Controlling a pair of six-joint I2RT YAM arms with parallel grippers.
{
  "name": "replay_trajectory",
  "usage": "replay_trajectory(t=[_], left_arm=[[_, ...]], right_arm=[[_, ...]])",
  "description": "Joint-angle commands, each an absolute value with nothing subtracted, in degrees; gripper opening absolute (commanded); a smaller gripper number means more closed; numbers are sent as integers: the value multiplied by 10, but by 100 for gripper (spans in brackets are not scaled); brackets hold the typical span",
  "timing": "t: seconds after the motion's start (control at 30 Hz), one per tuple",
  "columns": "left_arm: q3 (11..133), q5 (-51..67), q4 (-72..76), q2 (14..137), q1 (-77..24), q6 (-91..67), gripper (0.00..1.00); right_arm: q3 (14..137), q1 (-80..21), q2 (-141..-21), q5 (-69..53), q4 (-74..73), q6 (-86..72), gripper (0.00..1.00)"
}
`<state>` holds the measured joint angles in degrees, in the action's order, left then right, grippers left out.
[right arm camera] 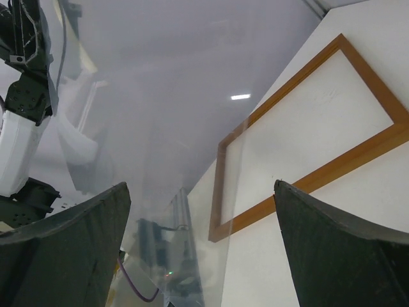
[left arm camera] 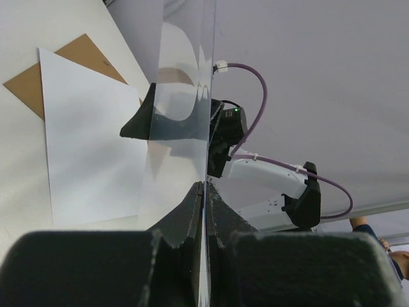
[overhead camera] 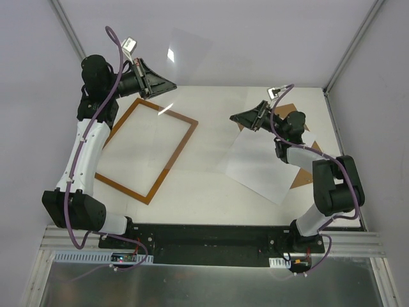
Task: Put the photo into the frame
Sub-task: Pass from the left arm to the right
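**Pane held up, frame bare, photo waiting**

The left hand [overhead camera: 167, 85] is clenched on one edge of a clear pane [overhead camera: 182, 57] and holds it upright above the counter [overhead camera: 204, 185], seemingly to keep the frame [overhead camera: 173, 161] open while it lies flat just below. To the right, well apart from the frame, the photo [overhead camera: 259, 163] rests white side up, partly on a brown backing board [left arm camera: 77, 54]. The right hand [overhead camera: 243, 119] hovers by the photo's far edge, fingers spread and grasping nothing, probably poised to grip the pane's free edge.
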<state>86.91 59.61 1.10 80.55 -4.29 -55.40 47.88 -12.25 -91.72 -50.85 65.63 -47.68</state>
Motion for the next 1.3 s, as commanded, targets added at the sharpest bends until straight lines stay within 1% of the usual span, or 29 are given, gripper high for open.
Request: replay_trajectory(t=[0.0,0.13,0.27,0.43,0.6,0.63,0.77,0.97,1.1,1.23,1.27], left_arm=[[908,612,59,802,-40,-577,0],[912,625,69,817,-30,-583,0],[919,651,90,840,-22,-595,0],[926,671,105,866,-11,-603,0],[922,676,117,880,-8,-607,0],[919,677,121,881,-8,-608,0],[901,676,141,877,-8,-614,0],[851,667,180,865,-8,-629,0],[810,662,200,851,-8,-631,0],[800,660,207,851,-6,-633,0],[799,660,207,851,-6,-633,0]], right_arm=[[499,-131,-941,-527,809,-560,96],[500,-134,-929,-537,854,-599,96],[484,-135,-894,-545,859,-610,99],[464,-146,-855,-557,868,-628,84],[436,-146,-819,-562,868,-635,74],[432,-146,-817,-561,868,-637,73],[425,-148,-810,-557,869,-648,62],[424,-154,-795,-532,852,-653,58],[431,-161,-790,-516,831,-644,53],[440,-170,-779,-518,768,-607,50],[438,-171,-774,-517,751,-593,48]])
